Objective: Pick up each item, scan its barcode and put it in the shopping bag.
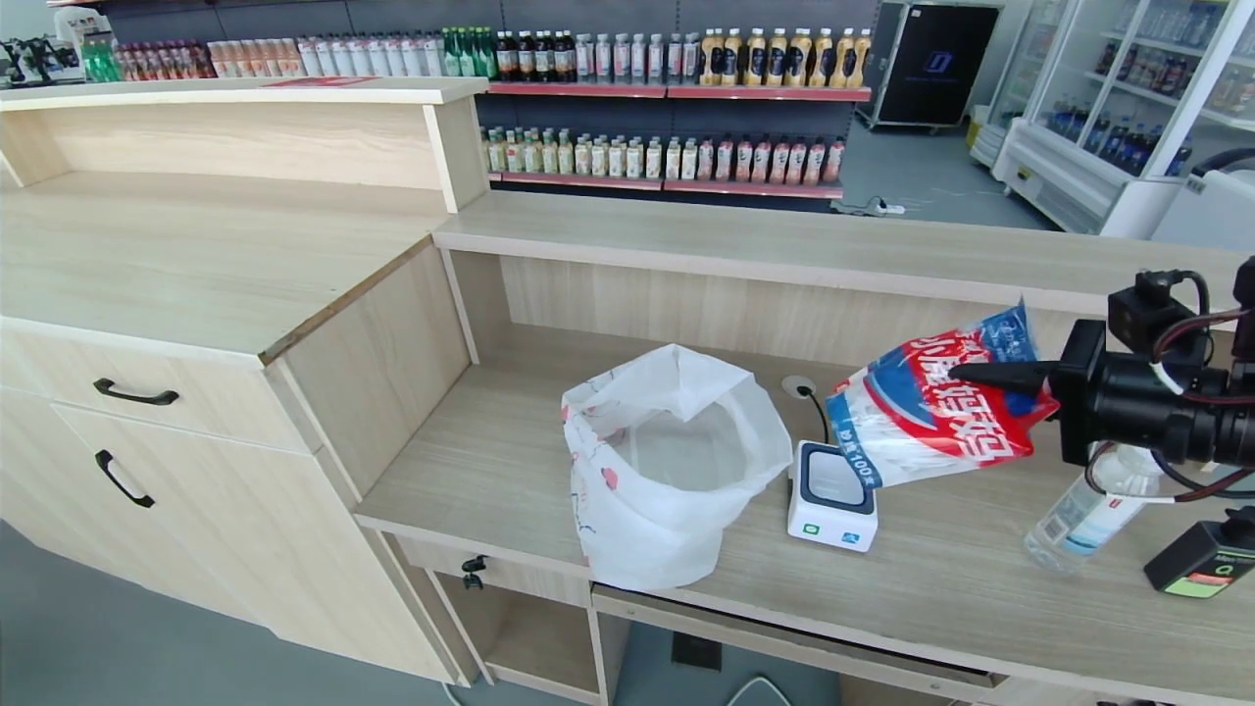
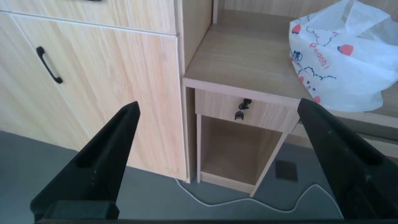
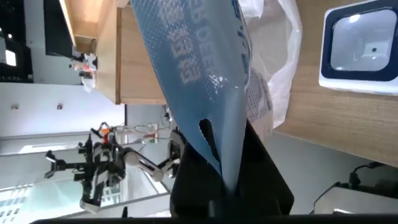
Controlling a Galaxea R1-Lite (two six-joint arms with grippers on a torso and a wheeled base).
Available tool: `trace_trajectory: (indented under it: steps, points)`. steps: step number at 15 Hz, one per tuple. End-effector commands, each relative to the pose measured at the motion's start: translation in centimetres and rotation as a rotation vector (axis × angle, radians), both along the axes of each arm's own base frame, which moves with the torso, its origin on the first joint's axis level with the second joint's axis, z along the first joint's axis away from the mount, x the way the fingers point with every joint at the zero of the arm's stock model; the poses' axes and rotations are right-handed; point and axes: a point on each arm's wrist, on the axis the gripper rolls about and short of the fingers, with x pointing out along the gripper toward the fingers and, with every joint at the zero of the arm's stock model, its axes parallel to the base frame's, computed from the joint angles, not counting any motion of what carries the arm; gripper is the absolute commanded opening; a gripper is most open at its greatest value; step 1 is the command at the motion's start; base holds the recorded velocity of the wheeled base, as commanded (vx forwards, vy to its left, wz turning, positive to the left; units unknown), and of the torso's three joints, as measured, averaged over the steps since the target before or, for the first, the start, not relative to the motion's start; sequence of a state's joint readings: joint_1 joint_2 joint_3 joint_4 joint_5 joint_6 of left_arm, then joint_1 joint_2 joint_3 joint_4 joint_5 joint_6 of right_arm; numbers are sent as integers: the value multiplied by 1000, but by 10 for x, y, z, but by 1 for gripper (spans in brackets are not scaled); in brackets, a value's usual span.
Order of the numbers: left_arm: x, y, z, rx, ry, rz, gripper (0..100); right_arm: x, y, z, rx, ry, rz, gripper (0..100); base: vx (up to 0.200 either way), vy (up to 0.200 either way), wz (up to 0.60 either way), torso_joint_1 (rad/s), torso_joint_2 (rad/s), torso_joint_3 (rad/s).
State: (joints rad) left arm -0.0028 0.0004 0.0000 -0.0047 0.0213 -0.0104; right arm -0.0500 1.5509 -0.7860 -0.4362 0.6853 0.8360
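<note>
The right gripper (image 1: pixel 990 378) is clenched on a red, white and blue plastic packet (image 1: pixel 931 417), above the small white barcode scanner (image 1: pixel 831 495) near the pale wood worktop's (image 1: pixel 931 588) front edge; I'd tilt its barcode, which I cannot find, toward the scanner window before crossing to the open white plastic shopping bag (image 1: pixel 677 461) at the front left corner; the left gripper (image 2: pixel 217 106) hangs spread, empty.

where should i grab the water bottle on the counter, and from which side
Probably best to take the water bottle by its labelled middle, jaws across the round body, coming from the front edge of the counter. Its upper part is hidden behind the right gripper, shut on the red and blue packet, so the cap end is blocked.
</note>
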Motion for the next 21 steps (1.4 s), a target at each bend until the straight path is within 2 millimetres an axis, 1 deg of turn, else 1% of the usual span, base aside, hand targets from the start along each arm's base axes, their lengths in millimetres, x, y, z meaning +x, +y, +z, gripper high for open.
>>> trace_trajectory:
  steps: [1, 4, 6, 7, 8, 9, 11, 16, 18, 19, 20, 21]
  points:
    - [0, 0, 0, 0, 0, 1, 100, 8, -4, -9, 29, 48, -7, 0, 0, 0, 0, 0, 0, 0]
    - [0, 0, 0, 0, -2, 0, 100, 14, -10, -20, 40, 94, -24, 0, 0, 0, 0, 0, 0, 0]
    - [0, 0, 0, 0, 0, 0, 100, 16, -13, -24, 41, 106, -38, 0, 0, 0, 0, 0, 0, 0]
    - [0, 0, 0, 0, 0, 0, 100, 19, -16, -30, 42, 127, -44, 0, 0, 0, 0, 0, 0, 0]
    - [0, 0, 0, 0, 0, 0, 100, 21, -16, -32, 42, 132, -43, 0, 0, 0, 0, 0, 0, 0]
    - [0, 0, 0, 0, 0, 0, 100, 27, -16, -39, 23, 137, -36, 0, 0, 0, 0, 0, 0, 0]
    - [0, 0, 0, -2, 0, 0, 100, 34, -13, -43, -29, 106, 0, 0, 0, 0, 0, 0, 0, 0]
    - [0, 0, 0, 0, 0, 0, 100, 39, -10, -54, -18, 140, 36, 0, 0, 0, 0, 0, 0, 0]
    - [0, 0, 0, 0, -2, 0, 100, 49, -10, -56, -19, 140, 37, 0, 0, 0, 0, 0, 0, 0]
    - [0, 0, 0, 0, 0, 0, 100, 50, -11, -56, -19, 139, 37, 0, 0, 0, 0, 0, 0, 0]
    - [0, 0, 0, 0, -2, 0, 100, 59, -11, -56, -20, 129, 40, 0, 0, 0, 0, 0, 0, 0]
    - [0, 0, 0, -2, -2, 1, 100, 62, -9, -57, -21, 130, 46, 0, 0, 0, 0, 0, 0, 0]
